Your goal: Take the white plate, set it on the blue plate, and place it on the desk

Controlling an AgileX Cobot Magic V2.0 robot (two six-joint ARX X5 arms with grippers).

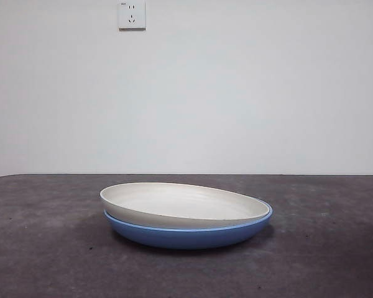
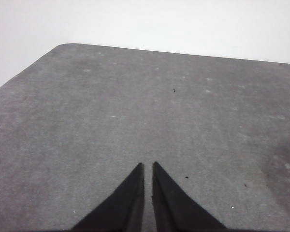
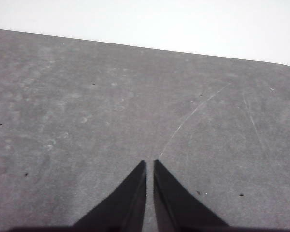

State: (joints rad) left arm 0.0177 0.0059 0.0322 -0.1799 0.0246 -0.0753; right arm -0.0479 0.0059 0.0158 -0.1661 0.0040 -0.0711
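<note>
The white plate (image 1: pixel 183 205) lies inside the blue plate (image 1: pixel 186 234), slightly tilted, its left rim higher. Both rest on the dark grey desk (image 1: pixel 43 248) in the middle of the front view. Neither arm shows in the front view. My left gripper (image 2: pixel 148 166) is shut and empty above bare desk (image 2: pixel 87 121). My right gripper (image 3: pixel 150 163) is shut and empty above bare desk (image 3: pixel 87 121). Neither wrist view shows the plates.
A white wall stands behind the desk with a power socket (image 1: pixel 132 15) high on it. The desk's far rounded corner (image 2: pixel 63 47) shows in the left wrist view, and another corner (image 3: pixel 287 66) in the right wrist view.
</note>
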